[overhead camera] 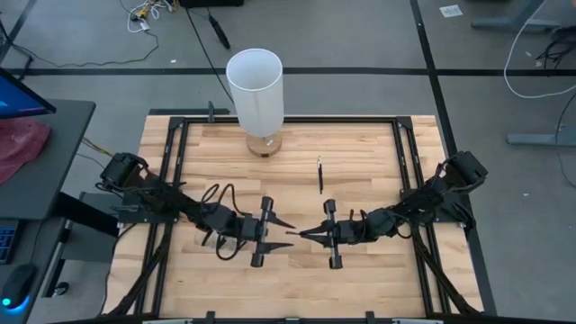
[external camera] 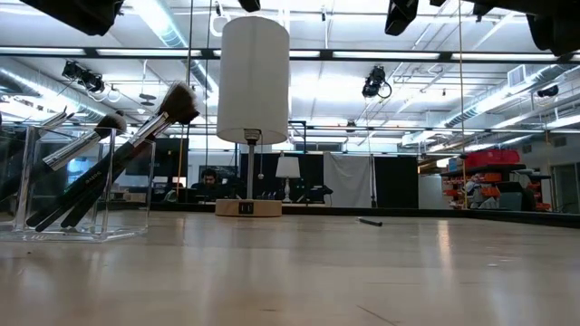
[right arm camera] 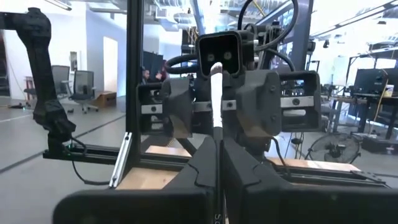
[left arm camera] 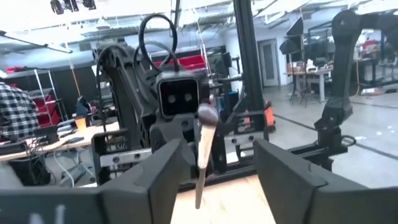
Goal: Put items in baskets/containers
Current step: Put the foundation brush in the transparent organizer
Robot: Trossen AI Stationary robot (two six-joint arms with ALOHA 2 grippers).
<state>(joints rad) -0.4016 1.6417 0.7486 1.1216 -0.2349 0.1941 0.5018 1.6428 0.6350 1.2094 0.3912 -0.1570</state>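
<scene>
Two dark robot arms meet nose to nose over the near middle of a slatted wooden table (overhead camera: 360, 162). The right gripper (overhead camera: 299, 234) is clamped tight on a slim makeup brush (right arm camera: 216, 102), its pale ferrule running straight out from between the closed fingers toward the facing arm. The left gripper (overhead camera: 284, 224) stands with its fingers (left arm camera: 152, 177) spread wide on either side of the brush's bristle end, not pinching it.

A second brush (overhead camera: 319, 175) lies alone on the boards, farther back and slightly right of centre, well apart from both arms.

At the table's left, seen from table height, a clear container (external camera: 91, 231) holds several dark-handled brushes (external camera: 118, 158) leaning at a slant, bristles up.

A tall white cylinder lamp (overhead camera: 255, 90) on a round wooden base stands at the far edge.
</scene>
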